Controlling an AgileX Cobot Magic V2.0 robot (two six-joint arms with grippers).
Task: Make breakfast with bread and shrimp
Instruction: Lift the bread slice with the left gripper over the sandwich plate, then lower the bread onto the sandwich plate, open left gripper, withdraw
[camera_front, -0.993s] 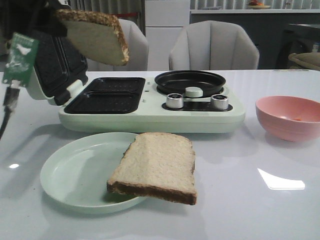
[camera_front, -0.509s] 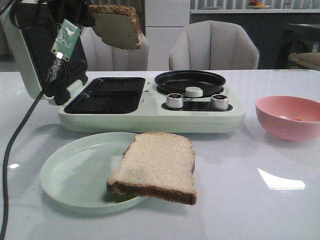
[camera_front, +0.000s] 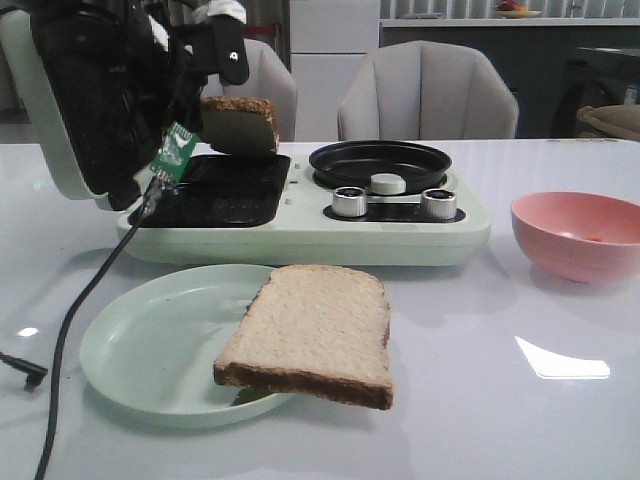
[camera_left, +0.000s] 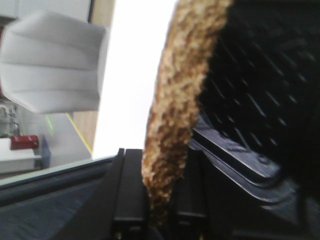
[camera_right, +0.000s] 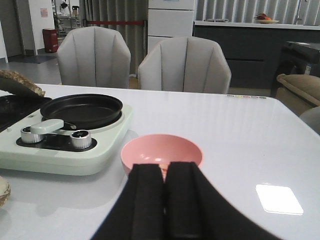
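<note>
We've got the left gripper (camera_left: 159, 220) up over the sandwich maker (camera_front: 300, 205), pinching one slice of bread (camera_front: 238, 123) by its edge. In the wrist view the crust runs right down between the two black fingers (camera_left: 129, 200), so it's clamped on it for sure. From the front, that slice hangs edge-on just above the back of the dark grill plate (camera_front: 215, 190), tilted, with the open lid (camera_front: 75, 100) standing up right beside it. Can't tell if the bottom corner is touching the plate or not.

The second slice of bread (camera_front: 315, 335) is lying flat on the pale green plate (camera_front: 140, 350) in front of the appliance, with its near crust sticking out past the rim over the table (camera_front: 500, 420).

The right gripper (camera_right: 165, 200) sits low, well off to the side, fingers slightly apart, and we can't tell what, if anything, is between them. Just past it is the pink bowl (camera_right: 162, 152), and we can see a bit of orange shrimp (camera_front: 596, 237) down inside it, too small to count.

The round black pan (camera_front: 380, 160) on the appliance has two silver knobs (camera_front: 350, 202) and a pale green handle in front of it. A black cable (camera_front: 85, 290) trails from the left arm down across the table.
</note>
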